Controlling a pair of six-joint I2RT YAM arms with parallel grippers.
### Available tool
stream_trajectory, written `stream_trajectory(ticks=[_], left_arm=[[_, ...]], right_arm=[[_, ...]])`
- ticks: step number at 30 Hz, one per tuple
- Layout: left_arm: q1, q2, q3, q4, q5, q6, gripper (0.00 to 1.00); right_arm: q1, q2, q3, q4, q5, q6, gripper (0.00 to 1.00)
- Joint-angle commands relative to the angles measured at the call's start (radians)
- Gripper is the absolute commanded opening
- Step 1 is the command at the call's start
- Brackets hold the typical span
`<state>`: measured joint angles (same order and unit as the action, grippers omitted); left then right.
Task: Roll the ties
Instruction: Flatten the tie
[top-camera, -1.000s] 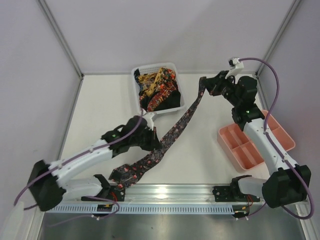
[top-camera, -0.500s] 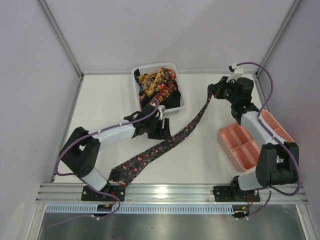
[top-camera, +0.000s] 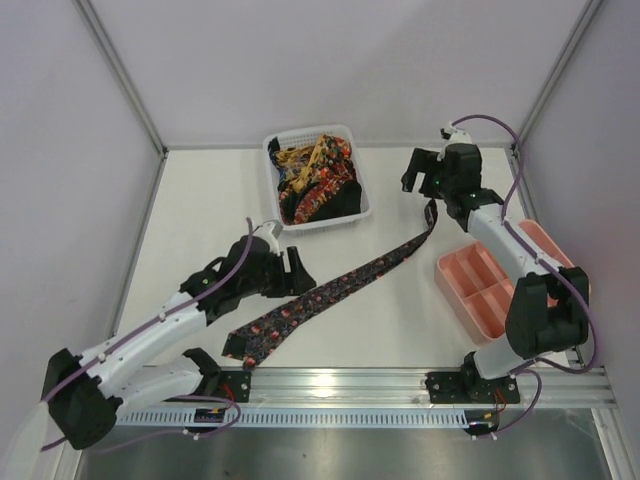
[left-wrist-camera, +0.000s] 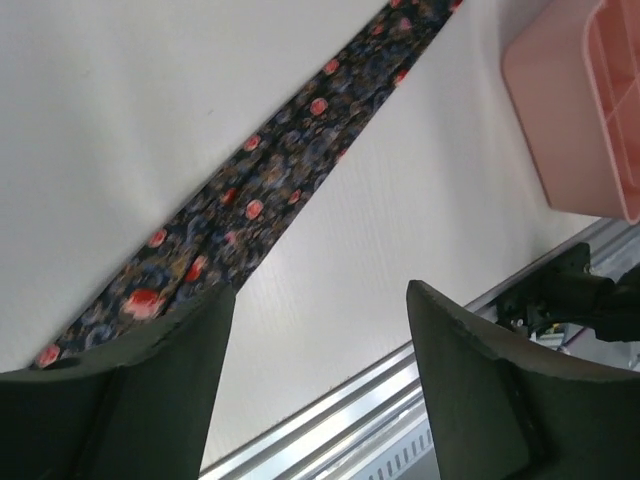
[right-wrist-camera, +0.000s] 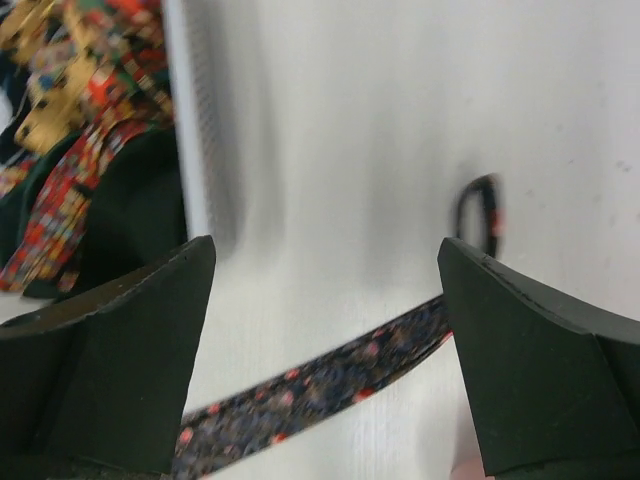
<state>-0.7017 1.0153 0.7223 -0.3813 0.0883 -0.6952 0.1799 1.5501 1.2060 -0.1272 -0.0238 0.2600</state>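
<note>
One dark tie with red dots (top-camera: 330, 292) lies flat and stretched slantwise on the table, wide end near the front rail, narrow end by my right arm. In the left wrist view this tie (left-wrist-camera: 250, 190) runs past the left finger, and my left gripper (left-wrist-camera: 320, 292) is open with nothing between its fingers. From above, my left gripper (top-camera: 298, 272) hovers just left of the tie's middle. My right gripper (top-camera: 411, 178) is open above the narrow end; the tie (right-wrist-camera: 320, 390) passes below its fingers and its tip curls up. More ties (top-camera: 315, 180) fill the basket.
The white mesh basket (top-camera: 272, 150) stands at the back centre, close to the right gripper's left finger (right-wrist-camera: 130, 330). A pink compartment tray (top-camera: 478, 300) sits at the right by the right arm. The aluminium rail (top-camera: 340, 380) runs along the near edge.
Both grippers have opened and let go of the tie, which has dropped flat onto the table. The left gripper has pulled back to the left; the right one has moved lower at the back.
</note>
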Motion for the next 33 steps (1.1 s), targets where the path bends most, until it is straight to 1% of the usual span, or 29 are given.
stream_trajectory(ticks=[1, 2, 3, 4, 5, 6, 7, 8, 9, 10, 11, 12, 13, 14, 15, 16, 17, 18, 19, 20, 21, 24, 25, 27, 29, 30, 31, 33], left_arm=[[-0.007, -0.139, -0.061, -0.126, -0.139, -0.13, 0.73], [-0.008, -0.176, -0.06, -0.154, -0.16, -0.151, 0.73], [-0.009, -0.255, -0.057, -0.195, -0.203, -0.165, 0.71], [-0.009, -0.289, -0.061, -0.214, -0.228, -0.187, 0.7], [-0.01, -0.32, -0.066, -0.218, -0.242, -0.194, 0.69], [-0.009, -0.349, -0.072, -0.219, -0.249, -0.204, 0.67], [-0.009, -0.378, -0.081, -0.22, -0.251, -0.213, 0.66], [-0.007, -0.385, -0.098, -0.222, -0.252, -0.239, 0.64], [-0.008, -0.383, -0.106, -0.226, -0.236, -0.251, 0.57], [-0.009, -0.368, -0.122, -0.223, -0.225, -0.268, 0.56], [-0.009, -0.36, -0.129, -0.229, -0.217, -0.274, 0.54], [-0.009, -0.353, -0.129, -0.244, -0.217, -0.283, 0.45], [-0.01, -0.351, -0.124, -0.29, -0.238, -0.294, 0.41], [-0.01, -0.365, -0.113, -0.315, -0.257, -0.312, 0.37], [-0.018, -0.386, -0.106, -0.338, -0.28, -0.322, 0.35], [-0.024, -0.412, -0.095, -0.362, -0.333, -0.338, 0.35], [-0.025, -0.475, -0.092, -0.387, -0.35, -0.34, 0.35], [-0.025, -0.506, -0.087, -0.392, -0.367, -0.34, 0.35], [-0.025, -0.533, -0.077, -0.412, -0.392, -0.348, 0.34], [-0.025, -0.562, -0.067, -0.424, -0.403, -0.351, 0.34], [-0.025, -0.608, -0.057, -0.436, -0.412, -0.352, 0.34], [-0.025, -0.691, 0.005, -0.484, -0.449, -0.354, 0.33], [-0.024, -0.711, 0.034, -0.49, -0.458, -0.345, 0.33], [-0.025, -0.774, 0.061, -0.513, -0.492, -0.343, 0.33], [-0.025, -0.802, 0.114, -0.534, -0.536, -0.342, 0.33], [-0.025, -0.816, 0.13, -0.563, -0.548, -0.342, 0.33], [-0.024, -0.822, 0.158, -0.574, -0.561, -0.345, 0.33], [-0.025, -0.828, 0.18, -0.587, -0.576, -0.342, 0.34]], right_arm=[[0.127, -0.125, 0.04, -0.155, 0.101, 0.031, 0.97], [0.163, -0.143, 0.02, -0.166, 0.069, 0.065, 0.94], [0.234, -0.162, -0.034, -0.169, 0.067, 0.111, 0.93], [0.281, -0.2, -0.072, -0.158, 0.08, 0.131, 0.91], [0.318, -0.217, -0.107, -0.14, 0.126, 0.139, 0.9], [0.348, -0.231, -0.137, -0.112, 0.149, 0.162, 0.87], [0.392, -0.243, -0.19, -0.101, 0.163, 0.177, 0.83], [0.407, -0.255, -0.21, -0.074, 0.141, 0.189, 0.76], [0.424, -0.254, -0.232, -0.062, 0.112, 0.206, 0.73], [0.466, -0.249, -0.258, -0.051, 0.082, 0.223, 0.69], [0.498, -0.236, -0.272, -0.025, 0.034, 0.222, 0.68], [0.529, -0.226, -0.281, -0.02, 0.003, 0.213, 0.68], [0.562, -0.217, -0.284, -0.026, -0.002, 0.222, 0.68], [0.648, -0.203, -0.28, -0.057, 0.049, 0.251, 0.68], [0.685, -0.179, -0.276, -0.064, 0.068, 0.284, 0.65], [0.729, -0.164, -0.272, -0.071, 0.085, 0.361, 0.51], [0.809, -0.148, -0.252, -0.084, 0.14, 0.393, 0.46], [0.855, -0.113, -0.232, -0.098, 0.177, 0.428, 0.44], [0.892, -0.096, -0.211, -0.109, 0.244, 0.482, 0.44], [0.927, -0.076, -0.173, -0.13, 0.268, 0.511, 0.46], [0.991, -0.052, -0.155, -0.126, 0.277, 0.528, 0.47], [1.081, 0.062, -0.079, -0.137, 0.259, 0.556, 0.51], [1.098, 0.123, -0.059, -0.144, 0.262, 0.555, 0.52], [1.13, 0.166, -0.022, -0.147, 0.242, 0.552, 0.53], [1.152, 0.212, 0.0, -0.129, 0.228, 0.556, 0.51], [1.179, 0.232, 0.039, -0.132, 0.232, 0.558, 0.5], [1.191, 0.251, 0.067, -0.144, 0.257, 0.556, 0.5], [1.213, 0.317, 0.136, -0.238, 0.297, 0.567, 0.49]])
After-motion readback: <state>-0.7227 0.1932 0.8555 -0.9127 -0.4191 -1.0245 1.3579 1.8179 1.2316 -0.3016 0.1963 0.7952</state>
